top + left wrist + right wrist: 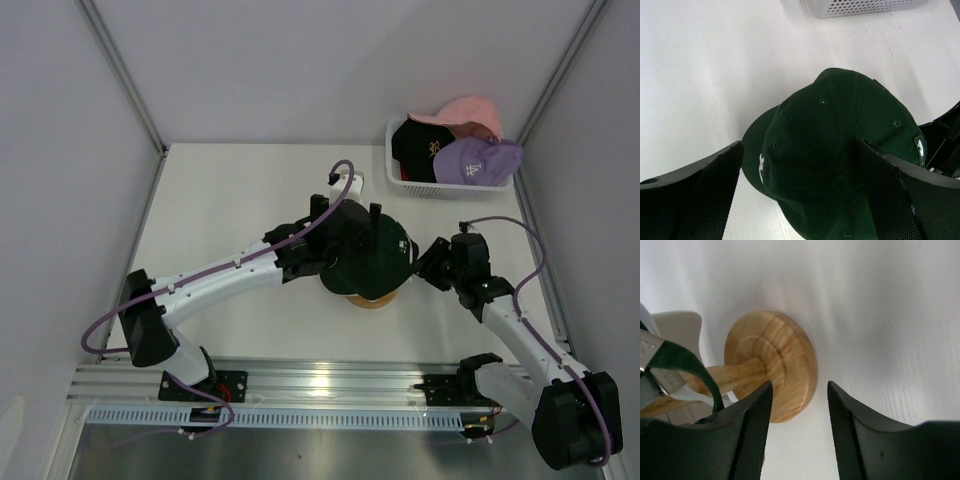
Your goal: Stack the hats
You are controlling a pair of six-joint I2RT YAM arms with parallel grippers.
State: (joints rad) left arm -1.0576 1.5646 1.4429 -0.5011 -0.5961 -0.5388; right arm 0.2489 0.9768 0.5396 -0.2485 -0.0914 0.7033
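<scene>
Landmark: round wooden stand (pixel 775 360) on the white table (pixel 230 200); we read every place from it.
Dark green cap (pixel 840 150): sits crown-up on top of the stand and hides all but the base. Its back strap hangs on the stand's right side.
Left claw (pixel 797 175): released, fingers spread wide astride the crown above the stand. We cannot tell whether either pad touches the fabric.
Right claw (pixel 800 390): low, just right of the stand. The jaws are half-parted with nothing between them, and the strap lies just outside one finger.
Risk, tipping: we judge the stand light, so a sideways push from the right claw against post or base could topple it, cap and all.
Risk, snag: if the right claw closes blind, it may catch the strap and drag the cap askew.
Risk, crush: if the left claw closes on the crown, it could dent it or lift the cap off.
White mesh basket (pixel 450 190): beyond the stand and to its right, well apart.
Basket contents: black cap (pixel 418 148), pink cap (pixel 468 112) and lavender cap (pixel 475 160), overlapping one another. A red sliver shows under the black one, too small to name.
</scene>
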